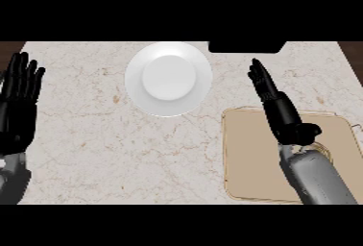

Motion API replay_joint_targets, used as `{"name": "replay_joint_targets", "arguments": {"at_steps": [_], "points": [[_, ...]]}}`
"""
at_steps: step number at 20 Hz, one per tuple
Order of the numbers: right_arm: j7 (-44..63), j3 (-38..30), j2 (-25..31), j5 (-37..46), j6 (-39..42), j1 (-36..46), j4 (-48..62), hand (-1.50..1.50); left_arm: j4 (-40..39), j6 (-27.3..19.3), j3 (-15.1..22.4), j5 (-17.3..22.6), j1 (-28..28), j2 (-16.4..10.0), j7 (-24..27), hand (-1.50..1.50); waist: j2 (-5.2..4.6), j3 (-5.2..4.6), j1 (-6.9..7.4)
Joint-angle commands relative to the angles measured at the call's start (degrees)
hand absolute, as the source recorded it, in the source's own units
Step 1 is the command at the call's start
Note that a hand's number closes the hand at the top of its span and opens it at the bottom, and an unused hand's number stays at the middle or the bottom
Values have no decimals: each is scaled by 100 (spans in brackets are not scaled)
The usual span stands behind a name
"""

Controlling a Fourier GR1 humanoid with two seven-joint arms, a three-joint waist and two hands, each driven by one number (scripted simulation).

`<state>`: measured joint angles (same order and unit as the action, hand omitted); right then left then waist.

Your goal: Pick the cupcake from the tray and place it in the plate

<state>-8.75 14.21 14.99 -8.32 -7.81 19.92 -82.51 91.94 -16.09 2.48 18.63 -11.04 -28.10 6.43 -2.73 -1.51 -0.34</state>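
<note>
Tabletop [106, 158]: marble, widest thing here. Tray [248, 163] beneath my right hand [273, 103]. Plate [138, 91] ahead-left of it. Right hand flat, fingers straight, holding nothing. Left hand [18, 96] resting open, far left edge. Cupcake [324, 150] on tray, mostly hidden under right wrist, ribbed sliver showing beside it. Step, I judge: reach, grasp not yet made. Next: bring hand back over cupcake, curl fingers round it.

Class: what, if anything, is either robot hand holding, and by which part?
Nothing is held. The right hand is open above the tray, its fingers straight; the left hand rests open at the view's left edge.
</note>
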Motion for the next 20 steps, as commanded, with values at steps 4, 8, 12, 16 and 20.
{"name": "replay_joint_targets", "arguments": {"at_steps": [4, 8, 12, 16, 20], "points": [[235, -1493, -24, -1875, 342, -418, -539, -150, -568, 91, 143, -680, 903, -496, 104, 0, 295, 169, -156], [-31, -2430, 684, -1071, -833, -1049, -211, -150, -871, 111, 414, -922, 1516, -495, 108, 0, 288, 148, -340], [-849, -2853, -79, -1394, -1319, -1881, -1210, -150, -867, 112, 479, -1065, 1605, -519, 117, 0, 339, 153, -287], [-1266, -2920, -530, -1644, -1016, -3255, -2414, -150, -683, -69, 694, -1348, 1764, -248, 177, 0, 313, 152, -133], [-523, -2741, -147, -1579, -511, -4013, -3258, -150, -709, 55, 641, -1482, 1855, -174, 323, 0, 292, 149, -33]]}}
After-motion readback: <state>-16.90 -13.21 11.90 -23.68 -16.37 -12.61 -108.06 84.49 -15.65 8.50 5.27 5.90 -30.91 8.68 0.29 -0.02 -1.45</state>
